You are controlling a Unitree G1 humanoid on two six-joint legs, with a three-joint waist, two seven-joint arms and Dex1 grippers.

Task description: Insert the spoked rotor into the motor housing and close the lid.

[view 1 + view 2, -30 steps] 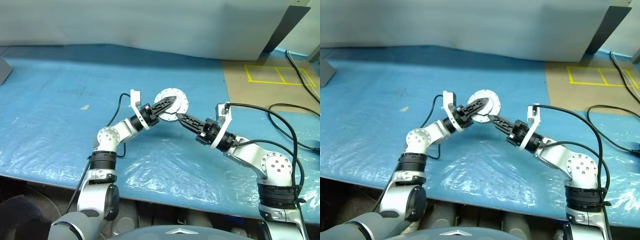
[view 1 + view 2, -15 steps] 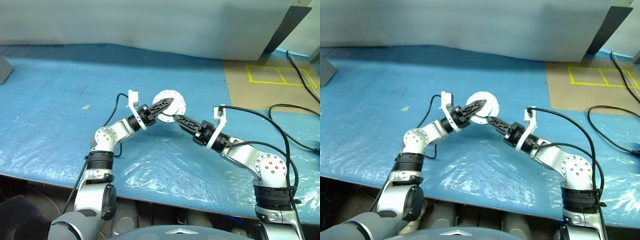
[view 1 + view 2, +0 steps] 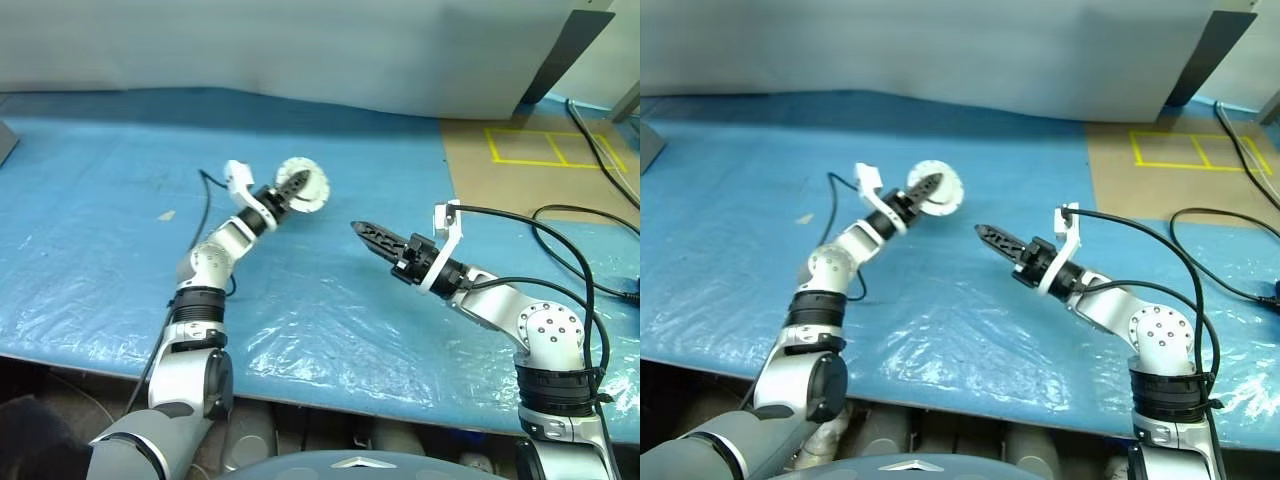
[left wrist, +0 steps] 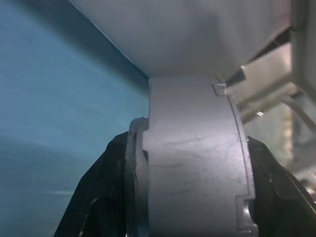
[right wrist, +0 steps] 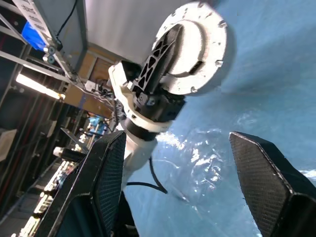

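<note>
Left gripper (image 3: 293, 187) clamped on motor housing (image 3: 305, 188), now carried away to left, above blue sheet (image 3: 100, 180). Right gripper (image 3: 368, 231) let go, fingers spread, empty, well apart from housing.

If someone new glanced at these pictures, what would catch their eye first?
Probably the round white motor housing, held up over the blue plastic sheet by the left gripper, which is clamped on it. Next, the right gripper, open and holding nothing, pointing toward it from the right with a clear gap between them.
</note>
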